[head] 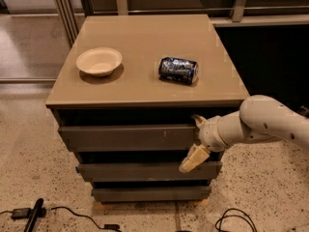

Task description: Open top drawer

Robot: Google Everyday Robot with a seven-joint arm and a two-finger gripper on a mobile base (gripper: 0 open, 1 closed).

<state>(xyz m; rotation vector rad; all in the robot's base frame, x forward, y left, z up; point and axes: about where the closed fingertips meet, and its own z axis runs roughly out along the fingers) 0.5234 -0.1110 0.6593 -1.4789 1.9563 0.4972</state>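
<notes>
Gripper (190,143) sits at the right end of the top drawer (125,137), carried by a white arm (270,122) that reaches in from the right. Its jaws stand apart, one above the other: the upper finger rests at the top edge of the drawer front, while the lower finger (193,158), pale tan, slants down and left below that front. The right end of the drawer's slab lies between the two, and I cannot tell whether either finger presses on it. From the jaws, the rest of the top drawer stretches away to the left, a wide grey-brown front with small pale scratches just left of the fingers, and a dark gap above it under the cabinet top (145,33). The tip of the lower finger hangs in front of the second drawer (140,170), and the bottom drawer (145,193) lies below that. Above the jaws, on the cabinet top, a dark can (178,70) lies on its side; a pale bowl (99,62) stands well off to the upper left. Black cables (72,211) trail on the speckled floor below and left.
</notes>
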